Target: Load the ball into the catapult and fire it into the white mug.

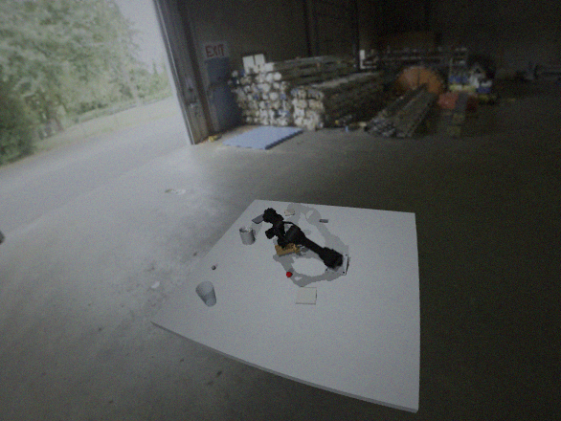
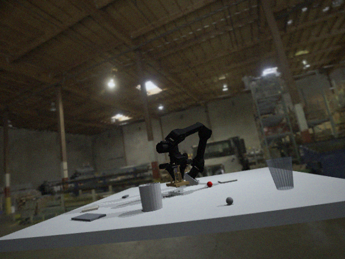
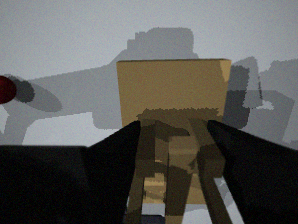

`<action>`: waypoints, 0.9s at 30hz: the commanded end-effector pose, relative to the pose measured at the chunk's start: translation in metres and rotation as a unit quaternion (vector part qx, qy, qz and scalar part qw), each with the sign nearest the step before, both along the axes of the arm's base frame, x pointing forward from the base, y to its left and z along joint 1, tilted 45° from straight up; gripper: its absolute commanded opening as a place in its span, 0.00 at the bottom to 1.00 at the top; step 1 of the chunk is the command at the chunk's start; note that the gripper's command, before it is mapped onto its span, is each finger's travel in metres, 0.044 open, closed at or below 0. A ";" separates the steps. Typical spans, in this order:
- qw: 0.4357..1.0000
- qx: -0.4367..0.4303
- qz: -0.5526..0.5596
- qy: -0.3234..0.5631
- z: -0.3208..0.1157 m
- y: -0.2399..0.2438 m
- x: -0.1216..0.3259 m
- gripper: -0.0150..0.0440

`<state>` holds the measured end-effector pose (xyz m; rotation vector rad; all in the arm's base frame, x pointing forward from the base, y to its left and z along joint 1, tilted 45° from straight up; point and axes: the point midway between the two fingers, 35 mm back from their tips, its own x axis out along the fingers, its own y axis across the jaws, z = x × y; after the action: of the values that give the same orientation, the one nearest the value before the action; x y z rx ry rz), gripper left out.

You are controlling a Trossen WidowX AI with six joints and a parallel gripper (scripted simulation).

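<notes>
My gripper (image 1: pixel 286 243) (image 2: pixel 176 174) (image 3: pixel 173 126) is shut on the upright posts of the wooden catapult (image 1: pixel 286 250) (image 2: pixel 178 185) (image 3: pixel 172 87). The catapult is held a little above the table, its shadow apart below it in the exterior view. The fingers hide part of its frame. A red ball (image 1: pixel 288 275) (image 2: pixel 209 184) (image 3: pixel 6 90) lies on the table beside the catapult. A whitish cylindrical mug (image 1: pixel 247 236) (image 2: pixel 151 197) stands upright beyond the catapult from the arm's base; no handle is visible.
A see-through tumbler (image 1: pixel 207 294) (image 2: pixel 281 174) and a small grey ball (image 1: pixel 213 268) (image 2: pixel 229 201) are near the table edge. A dark slab (image 1: pixel 258 219) (image 2: pixel 89 217), a pale piece (image 1: pixel 289 212) (image 2: pixel 90 209), a grey block (image 1: pixel 324 221) (image 2: pixel 125 196) and a pale square (image 1: pixel 306 296) lie around.
</notes>
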<state>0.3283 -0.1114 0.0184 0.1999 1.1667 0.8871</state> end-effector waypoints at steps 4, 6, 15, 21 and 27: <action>1.000 -0.003 -0.005 -0.001 -0.004 0.002 0.004 0.25; 1.000 -0.003 -0.005 -0.001 -0.007 0.005 0.004 0.25; 1.000 -0.003 -0.005 -0.001 -0.018 0.014 0.007 0.25; 1.000 -0.002 -0.005 -0.001 -0.025 0.021 0.008 0.25; 1.000 -0.002 -0.005 -0.001 -0.032 0.028 0.009 0.25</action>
<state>0.3372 -0.0848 -0.0109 0.1941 1.1644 0.8837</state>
